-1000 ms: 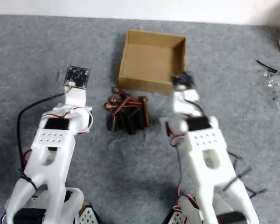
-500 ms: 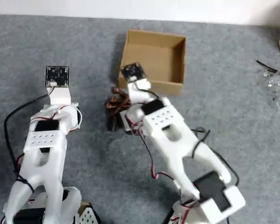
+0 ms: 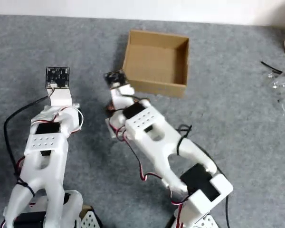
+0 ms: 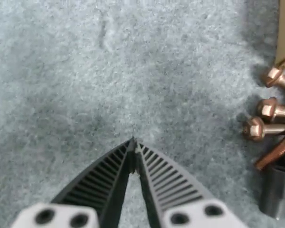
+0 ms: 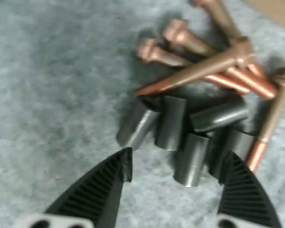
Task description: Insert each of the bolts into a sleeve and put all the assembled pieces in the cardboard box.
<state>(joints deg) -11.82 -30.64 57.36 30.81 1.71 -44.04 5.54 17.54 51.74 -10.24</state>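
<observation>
Two arms stand over a grey tabletop (image 3: 237, 118) in the high view. The left arm (image 3: 45, 142) is off to one side, its wrist well apart from the cardboard box (image 3: 154, 61). The right arm (image 3: 152, 133) slants across the middle. Its wrist is just beside the box's near corner and covers most of the pile of parts.

In the left wrist view, the left fingers (image 4: 166, 183) are pressed together, their tips meeting over bare tabletop. Off to one side of them, well apart, lie copper bolts (image 4: 268, 109) with their heads turned toward the fingers. One of the dark sleeves (image 4: 278, 194) stands next to the bolts, and a corner of the box shows farther out on the same side.

In the right wrist view, the right fingers (image 5: 102, 190) are spread wide and pinch nothing. The sleeves (image 5: 190, 159) lie on their sides in a loose row just ahead of the tips, with some in line with the gap between the fingers. Beyond them, the bolts (image 5: 213, 64) lie crossed in a heap. One bolt lies alongside the sleeves, ahead of one finger.
</observation>
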